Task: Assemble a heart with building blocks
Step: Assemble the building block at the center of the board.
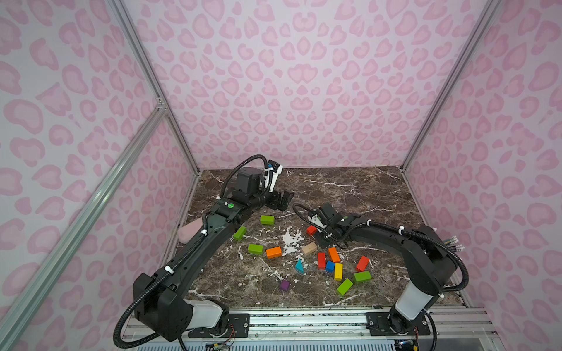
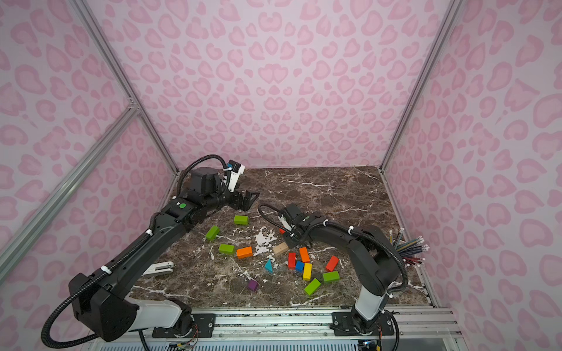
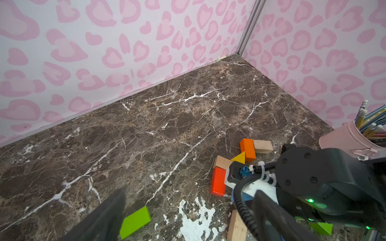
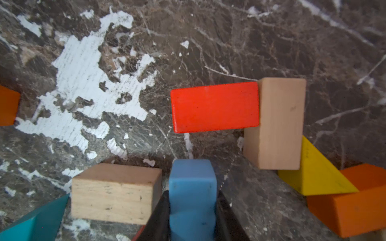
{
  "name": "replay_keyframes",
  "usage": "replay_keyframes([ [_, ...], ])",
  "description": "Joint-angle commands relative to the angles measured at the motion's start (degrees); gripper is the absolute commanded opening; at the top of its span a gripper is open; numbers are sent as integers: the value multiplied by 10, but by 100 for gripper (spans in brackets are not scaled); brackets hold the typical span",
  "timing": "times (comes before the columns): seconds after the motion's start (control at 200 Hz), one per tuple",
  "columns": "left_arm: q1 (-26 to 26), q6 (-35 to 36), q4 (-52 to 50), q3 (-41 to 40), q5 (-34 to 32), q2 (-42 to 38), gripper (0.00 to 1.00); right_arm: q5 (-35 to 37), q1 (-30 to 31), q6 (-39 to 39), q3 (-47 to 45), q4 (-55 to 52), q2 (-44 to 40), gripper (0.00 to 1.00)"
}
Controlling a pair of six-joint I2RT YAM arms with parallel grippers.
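Right wrist view: right gripper grips blue block; left gripper, in a top view, wide; hazard: lowering may nudge red brick askew.

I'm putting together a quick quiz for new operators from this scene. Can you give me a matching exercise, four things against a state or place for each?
Things:
1. left pincer
2. right pincer
3. purple cube
4. pink cup

States or places:
A. full of pencils
B. open, gripping nothing
C. lies alone on the table
D. shut on a blue block

Pairs: 1-B, 2-D, 3-C, 4-A.
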Motion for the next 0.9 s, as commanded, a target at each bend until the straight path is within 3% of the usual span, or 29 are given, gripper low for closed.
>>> replay_keyframes([
  [0.0, 1, -3, 33, -2, -5, -2, 97, 2, 2, -10, 10, 13, 11, 26],
  [0.895, 2, 0, 32, -2, 6, 2, 97, 15, 3, 0, 35, 24, 62, 26],
])
